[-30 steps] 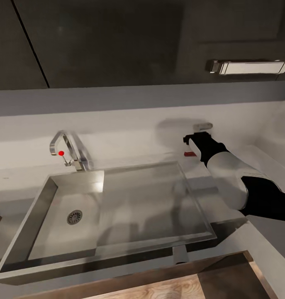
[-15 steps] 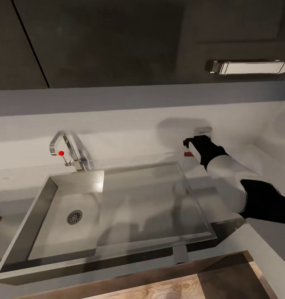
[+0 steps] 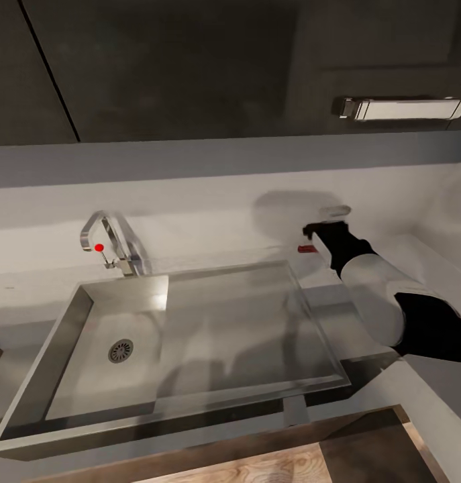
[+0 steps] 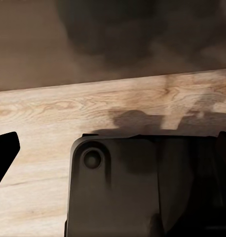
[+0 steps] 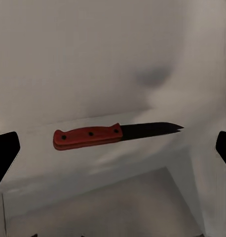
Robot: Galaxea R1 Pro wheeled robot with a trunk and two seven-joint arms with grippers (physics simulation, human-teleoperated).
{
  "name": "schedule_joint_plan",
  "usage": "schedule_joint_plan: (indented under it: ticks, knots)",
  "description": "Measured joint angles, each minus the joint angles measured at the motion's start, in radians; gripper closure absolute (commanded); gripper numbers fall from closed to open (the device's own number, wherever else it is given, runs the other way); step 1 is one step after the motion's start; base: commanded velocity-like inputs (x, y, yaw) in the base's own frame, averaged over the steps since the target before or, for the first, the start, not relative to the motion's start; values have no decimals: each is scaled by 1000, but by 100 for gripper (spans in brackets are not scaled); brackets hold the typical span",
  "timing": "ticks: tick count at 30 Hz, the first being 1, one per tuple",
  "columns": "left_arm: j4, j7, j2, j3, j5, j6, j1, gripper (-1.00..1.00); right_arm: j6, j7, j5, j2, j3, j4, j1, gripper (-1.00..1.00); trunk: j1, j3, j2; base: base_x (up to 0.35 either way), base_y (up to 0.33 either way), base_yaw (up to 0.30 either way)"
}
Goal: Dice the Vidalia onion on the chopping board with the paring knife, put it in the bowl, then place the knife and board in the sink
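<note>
reaching toward the back of the table, the right gripper sits right of centre in the head view, its jaws spread apart with nothing between them: in the right wrist view the two dark fingertips stand at the far left and right edges of the frame. between them, in the middle of that frame, lies the small paring knife with a red riveted handle and short dark pointed blade, flat on the grey glossy table, blade toward the frame's right. in the head view a red sliver of its handle shows just beside the gripper, behind the back right corner of the square grey steel sink.

the step in hand looks like picking up the knife. to do it well, i judge the gripper should come down centred over the handle, not the blade, and close across its narrow width.

the right wrist view gives the whole knife and its direction; the head view gives its place by the sink and the chrome tap with a red knob. the left wrist view looks at pale wood grain and a dark robot part; the left gripper is apart.
</note>
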Motion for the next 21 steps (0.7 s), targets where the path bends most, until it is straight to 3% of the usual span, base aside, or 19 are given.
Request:
schedule_joint_plan:
  ticks: [7,16,21]
  knots:
    - [20,1,0,0,1,1,0,-100,-54,2,-2,0,2,14,1,-100,0,0,0,0,0,0]
    - [52,2,0,2,1,2,1,-100,-67,5,-7,5,4,88,6,-100,0,0,0,0,0,0]
    - [56,2,0,2,1,2,2,-100,-212,16,-5,3,3,173,14,-100,0,0,0,45,0,0]
